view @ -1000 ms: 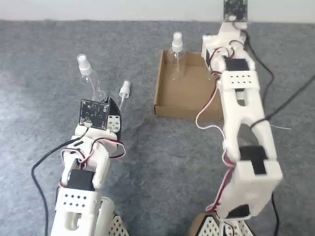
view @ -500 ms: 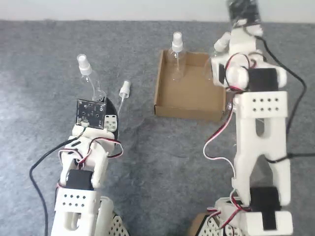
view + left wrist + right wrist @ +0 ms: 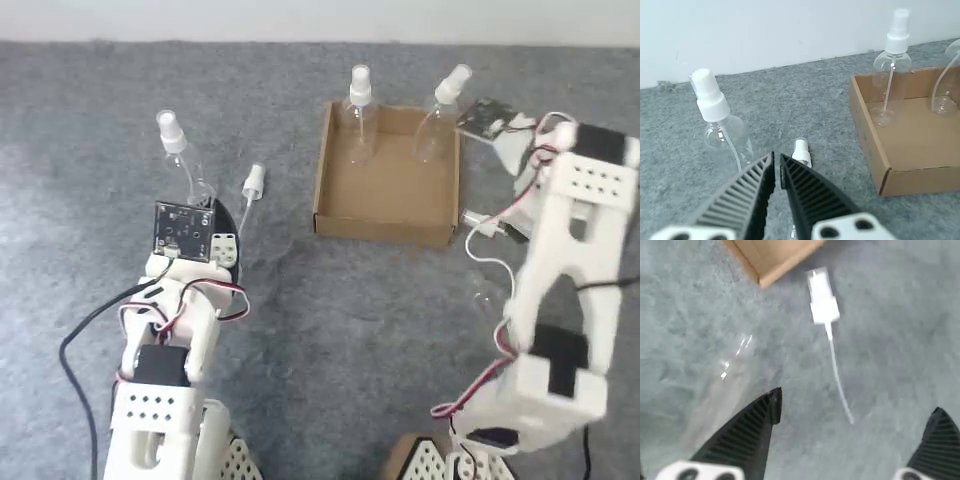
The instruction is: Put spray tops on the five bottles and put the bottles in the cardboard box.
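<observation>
Progress: two of five done. An upright bottle (image 3: 358, 118) and a leaning bottle (image 3: 438, 118), both topped, stand inside the cardboard box (image 3: 322, 172).

Left to do: a capped bottle (image 3: 180, 152) on the carpeted desk needs boxing. A bare bottle (image 3: 722, 385) lies on its side, with a loose spray top (image 3: 823, 300) near the box corner.

Right gripper (image 3: 857, 402): fingers wide apart, empty, above both.

Left gripper (image 3: 777, 165): fingers together. A second spray top (image 3: 801, 152) lies just past them; we cannot tell whether its tube is pinched.

Obstruction: the capped bottle crowds the left fingers.
</observation>
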